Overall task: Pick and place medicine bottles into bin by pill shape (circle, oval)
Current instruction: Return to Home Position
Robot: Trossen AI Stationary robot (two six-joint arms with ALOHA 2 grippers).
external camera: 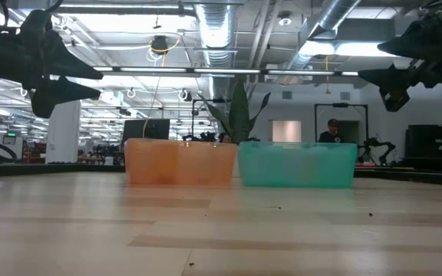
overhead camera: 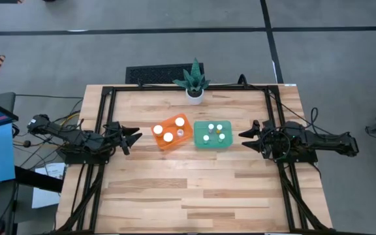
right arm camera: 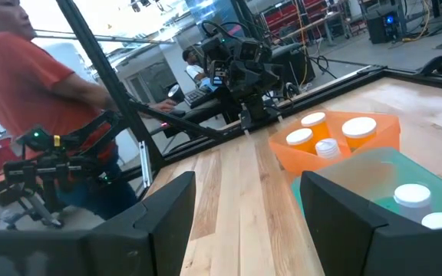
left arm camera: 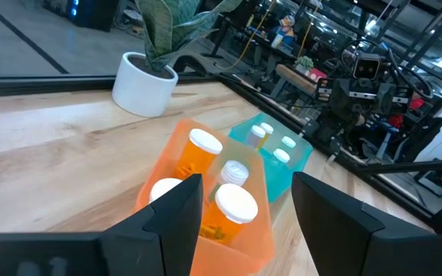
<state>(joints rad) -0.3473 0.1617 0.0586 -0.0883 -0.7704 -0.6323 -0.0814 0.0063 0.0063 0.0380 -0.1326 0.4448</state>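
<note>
four bottles (overhead camera: 168, 137) in orange bin (external camera: 179, 162), about four in teal bin (external camera: 298, 165); left gripper (overhead camera: 138, 135), right gripper (overhead camera: 243, 139) fingers apart

you'll find a white plant pot (overhead camera: 194, 94) at the far edge of the wooden table (overhead camera: 194, 196), about midway across, holding a spiky green plant (overhead camera: 193, 77). just beyond that edge lies a black ribbed panel (overhead camera: 156, 73). a person in a red shirt (right arm camera: 33, 84) shows off the table's left side, and another person (external camera: 332, 132) far back in the room.
</note>
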